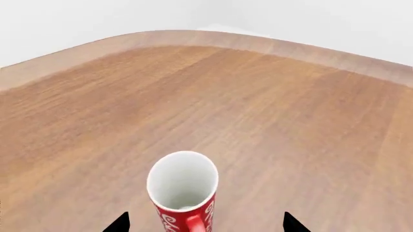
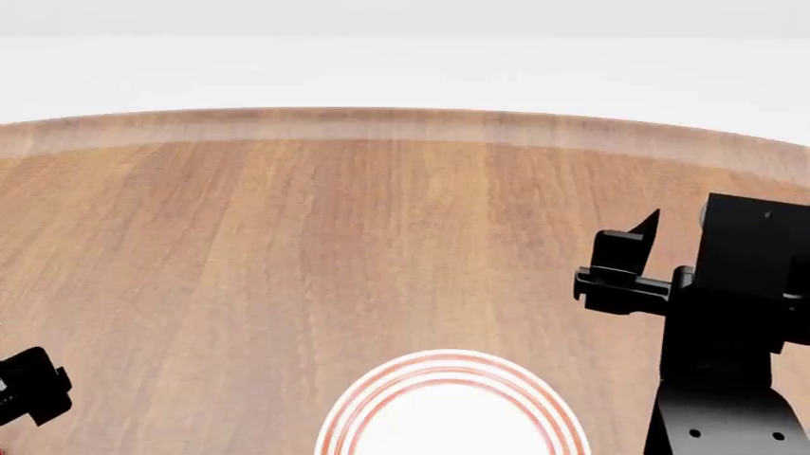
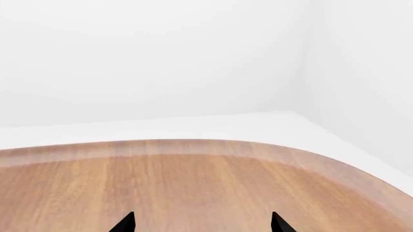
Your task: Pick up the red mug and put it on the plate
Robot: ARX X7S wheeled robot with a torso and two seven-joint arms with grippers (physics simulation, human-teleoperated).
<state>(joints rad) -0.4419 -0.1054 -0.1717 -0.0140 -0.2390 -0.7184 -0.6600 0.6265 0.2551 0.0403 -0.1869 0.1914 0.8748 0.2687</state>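
Nothing placed yet: red mug (image 1: pixel 183 191) stands on counter (image 1: pixel 271 111) between wide-open left end effector (image 1: pixel 205 223) tips, ungrasped; ringed plate (image 2: pixel 450 409) at near edge bare.

White script on red mug (image 1: pixel 183 193) — unreadable

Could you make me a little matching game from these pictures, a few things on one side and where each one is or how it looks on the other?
Things:
1. red mug
2. plate
3. left end effector
4. right end effector

Descriptions:
A. white with red rings, at the near table edge in the head view
B. open, with only bare wood ahead of it
C. upright on the wood, white inside
D. open, fingertips either side of the mug, not touching it

Pairs: 1-C, 2-A, 3-D, 4-B
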